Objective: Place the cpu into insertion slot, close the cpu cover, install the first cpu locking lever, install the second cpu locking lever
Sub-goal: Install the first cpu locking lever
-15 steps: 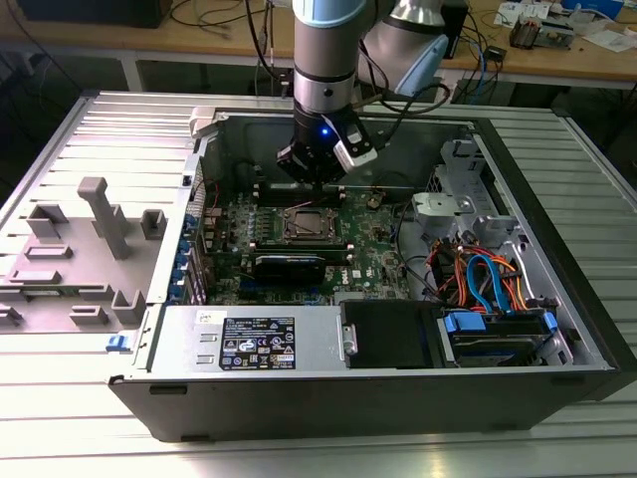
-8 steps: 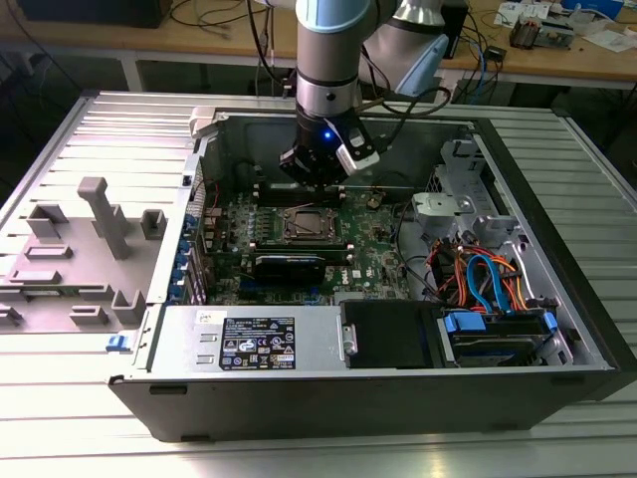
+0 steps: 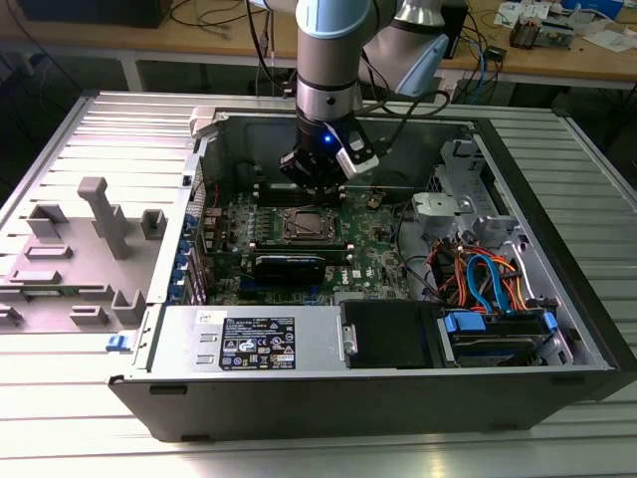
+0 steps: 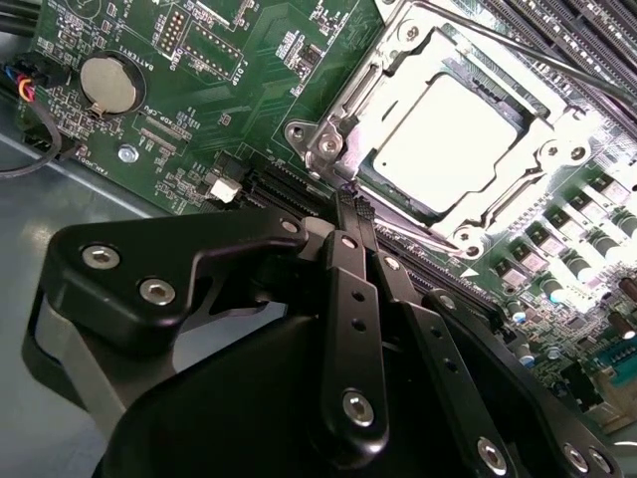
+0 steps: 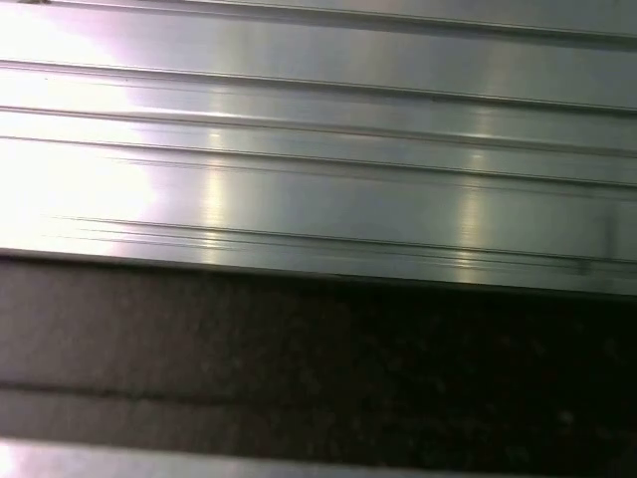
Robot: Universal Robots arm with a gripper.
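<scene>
The cpu (image 4: 448, 139), with a pale silver-grey top, lies flat in the insertion slot (image 3: 286, 237) on the green board. The cpu cover (image 4: 343, 115), a silvery frame plate, lies down around it, and the chip shows through the cut-out. A thin metal locking lever (image 4: 557, 62) runs along one side of the socket. My gripper (image 4: 348, 199) is shut, its black fingers pressed together with nothing between them. The tips sit just off the socket's corner by a screw. In the exterior view the gripper (image 3: 317, 191) hangs just above the socket's far edge.
The open computer case has steel walls (image 3: 189, 199) around the board. A black card (image 3: 289, 264) lies in front of the socket, and a coin battery (image 4: 107, 85) sits on the board. Orange and blue cables (image 3: 488, 279) fill the exterior view's right. Ribbed aluminium table (image 5: 318, 149) surrounds the case.
</scene>
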